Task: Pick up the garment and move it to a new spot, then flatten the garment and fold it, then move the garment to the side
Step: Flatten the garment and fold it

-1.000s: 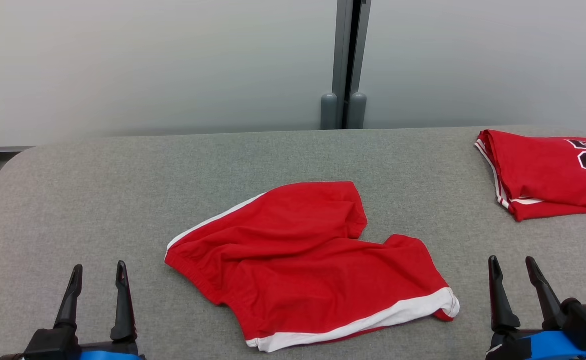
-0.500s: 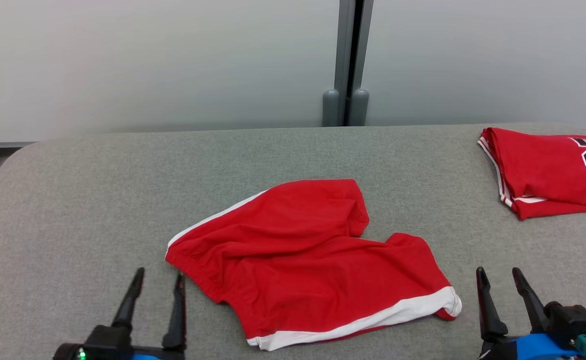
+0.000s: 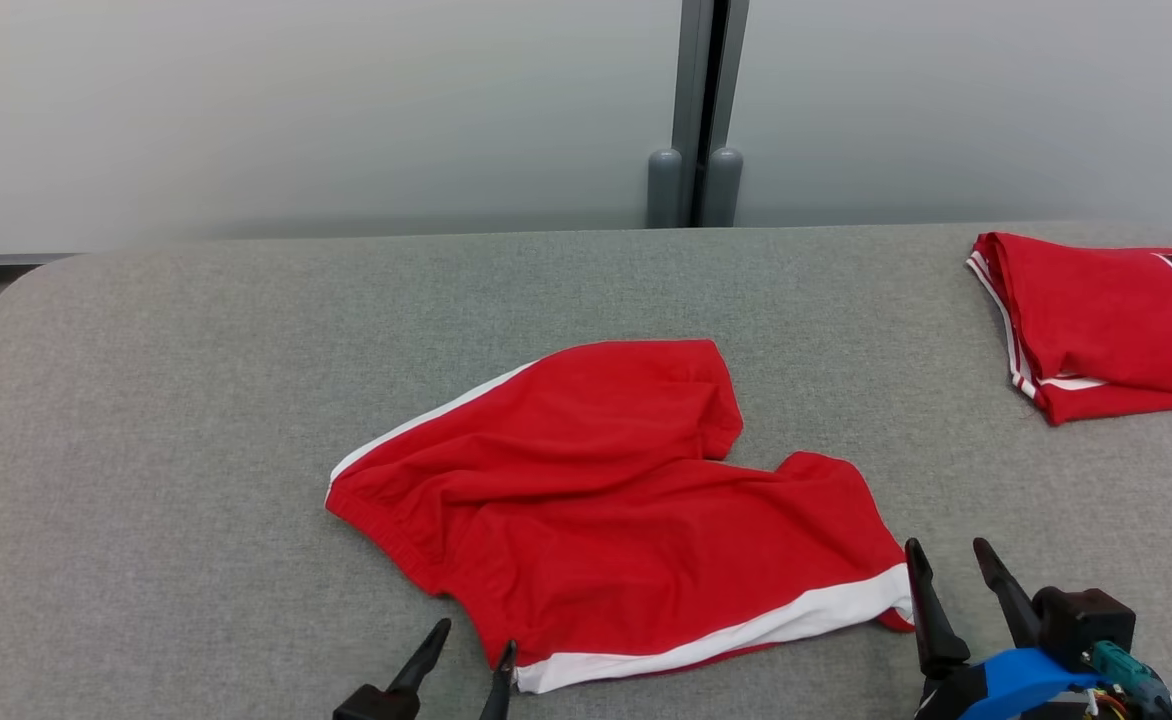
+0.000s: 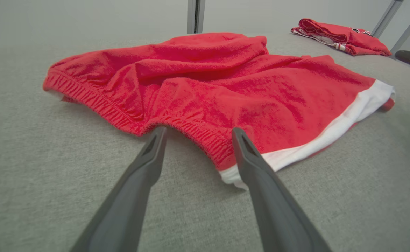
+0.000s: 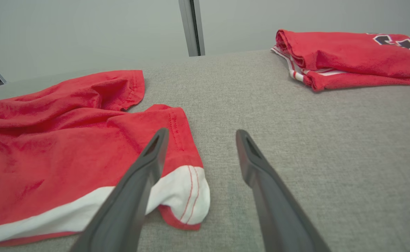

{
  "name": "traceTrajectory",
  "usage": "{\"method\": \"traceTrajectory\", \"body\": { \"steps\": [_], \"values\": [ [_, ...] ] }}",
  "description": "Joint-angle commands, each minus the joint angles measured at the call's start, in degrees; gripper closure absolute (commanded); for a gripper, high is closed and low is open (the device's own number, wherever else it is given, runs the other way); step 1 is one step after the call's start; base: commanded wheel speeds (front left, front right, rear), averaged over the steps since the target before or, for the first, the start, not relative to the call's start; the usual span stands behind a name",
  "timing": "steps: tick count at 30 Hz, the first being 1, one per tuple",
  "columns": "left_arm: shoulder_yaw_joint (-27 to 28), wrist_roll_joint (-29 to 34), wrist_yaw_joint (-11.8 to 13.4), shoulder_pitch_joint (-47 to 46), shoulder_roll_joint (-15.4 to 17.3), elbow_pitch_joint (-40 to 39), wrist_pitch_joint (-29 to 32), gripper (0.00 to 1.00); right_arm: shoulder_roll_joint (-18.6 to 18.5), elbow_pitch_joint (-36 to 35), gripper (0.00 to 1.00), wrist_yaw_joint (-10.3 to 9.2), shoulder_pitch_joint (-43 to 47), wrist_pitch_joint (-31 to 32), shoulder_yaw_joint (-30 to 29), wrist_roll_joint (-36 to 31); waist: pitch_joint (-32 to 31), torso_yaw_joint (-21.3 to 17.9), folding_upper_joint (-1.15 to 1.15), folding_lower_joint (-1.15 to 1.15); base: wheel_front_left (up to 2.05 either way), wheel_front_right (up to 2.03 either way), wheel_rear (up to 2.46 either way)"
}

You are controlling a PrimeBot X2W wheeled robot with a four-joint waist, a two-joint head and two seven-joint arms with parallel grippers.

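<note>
At the middle of the grey fabric-covered table (image 3: 196, 400) lies a pair of red shorts with white trim (image 3: 606, 500) — rumpled, with the elastic waistband to the left and a white hem along the near edge. The left gripper (image 3: 476, 635), spread wide and empty, points at the waistband's near corner. The right gripper (image 3: 946, 545) — equally spread, holding nothing — sits just beside the hem. A folded red jersey (image 3: 1106, 320) rests at the far right.

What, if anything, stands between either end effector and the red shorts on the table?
Nothing visible does. The open left end effector sits at the waistband corner of the red shorts, the open right end effector beside their white hem, with only grey table between. The folded red jersey lies apart.
</note>
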Motion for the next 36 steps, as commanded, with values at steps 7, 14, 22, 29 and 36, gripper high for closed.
{"method": "traceTrajectory", "body": {
  "steps": [7,14,22,29,36],
  "values": [
    [-6.4,-2.9,-0.2,-3.2,0.4,4.1,-0.2,0.00,-0.2,4.5,0.00,0.02,-2.8,-0.4,1.7,0.8,0.7,-0.2,0.00,0.00,0.00,0.00,0.00],
    [-9.5,-4.5,-0.2,-5.9,0.0,6.3,-0.3,0.00,-0.1,8.5,0.00,0.02,-5.1,-0.5,3.3,1.6,1.5,0.0,0.00,0.00,0.00,0.00,0.00],
    [-13.2,-5.2,-0.2,-8.8,-0.7,7.8,-0.3,0.00,0.1,13.0,0.00,0.02,-7.2,-0.5,4.7,2.3,2.4,0.4,0.00,0.00,0.00,0.00,0.00],
    [-15.3,-6.5,-0.2,-10.7,-0.8,9.8,-0.3,0.41,0.2,15.8,0.63,0.02,-8.5,-0.4,6.4,3.6,2.9,0.4,0.00,0.00,0.00,0.00,0.00],
    [-14.1,-7.7,-0.2,-10.4,0.0,7.8,-0.3,1.00,0.2,10.3,1.00,0.02,-5.9,-0.5,7.2,4.6,2.8,0.3,0.00,0.00,0.00,0.00,0.00]
  ]
}}
